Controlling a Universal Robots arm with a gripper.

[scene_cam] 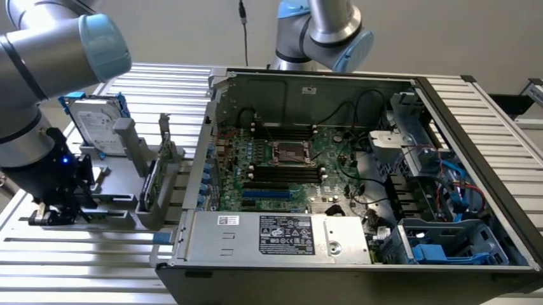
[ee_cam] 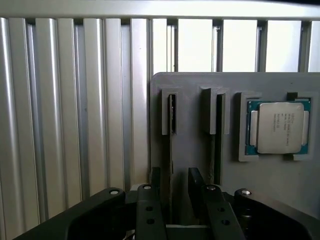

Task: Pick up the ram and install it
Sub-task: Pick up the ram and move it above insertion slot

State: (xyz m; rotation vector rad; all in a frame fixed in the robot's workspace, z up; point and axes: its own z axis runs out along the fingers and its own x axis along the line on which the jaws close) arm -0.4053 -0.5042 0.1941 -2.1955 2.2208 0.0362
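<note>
The ram (ee_cam: 171,117) stands on edge in a slot of the grey holder (ee_cam: 190,150), and I see it edge-on as a thin dark strip. My gripper (ee_cam: 175,176) hangs right over its near end, open. One black finger (ee_cam: 156,181) is on each side of the stick, and neither touches it. In the exterior view the gripper (scene_cam: 53,213) is low at the near end of the holder (scene_cam: 119,210), on the exterior view's left, beside the open computer case (scene_cam: 339,254).
The neighbouring slot is empty. A silver processor (ee_cam: 277,127) lies in a recess of the holder. A hard drive (scene_cam: 95,124) stands upright behind the holder. The black memory slots (scene_cam: 284,173) lie on the motherboard inside the case. A second arm (scene_cam: 327,32) stands behind the case.
</note>
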